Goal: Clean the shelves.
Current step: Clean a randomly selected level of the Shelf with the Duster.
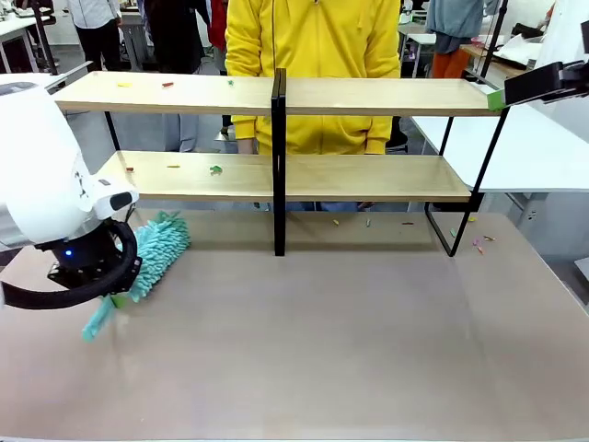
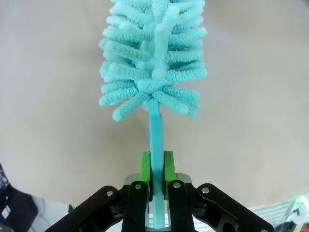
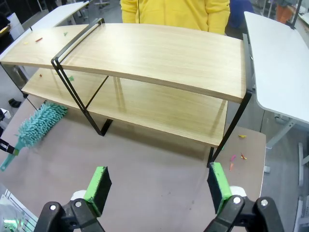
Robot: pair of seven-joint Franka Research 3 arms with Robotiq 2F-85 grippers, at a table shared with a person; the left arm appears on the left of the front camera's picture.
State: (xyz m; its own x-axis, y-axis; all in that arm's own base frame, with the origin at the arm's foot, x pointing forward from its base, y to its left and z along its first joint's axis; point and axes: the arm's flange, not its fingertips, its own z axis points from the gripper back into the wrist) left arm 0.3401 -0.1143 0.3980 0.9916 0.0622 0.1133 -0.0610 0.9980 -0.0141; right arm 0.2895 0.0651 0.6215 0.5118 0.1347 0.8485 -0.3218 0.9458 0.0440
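Nearest, a fluffy teal duster with a thin teal handle is held low over the wide grey-brown bench. Its handle is pinched tight between the green pads of the left jaws. The fluffy head is pointed toward the shelves and seems to be resting on the bench.

The right jaws are held wide open, and nothing is held between them. They are kept up high, by the right end of the top board.

Farther back, the shelves, a wide two-level rack of long light-wood boards on a thin black metal frame, are set on the far half of the bench. The duster is kept near the left end of the rack, but no board is touched by it.

A small red bit and a small yellow bit are seen on the left of the top board. A small green bit is seen on the left of the lower board. A few tiny coloured bits are scattered on the bench by the right foot of the rack.

So the job looks barely begun. The tool is picked up, and that part is done. Both boards are not yet wiped.

Behind the rack, a person in a yellow top is seen standing.
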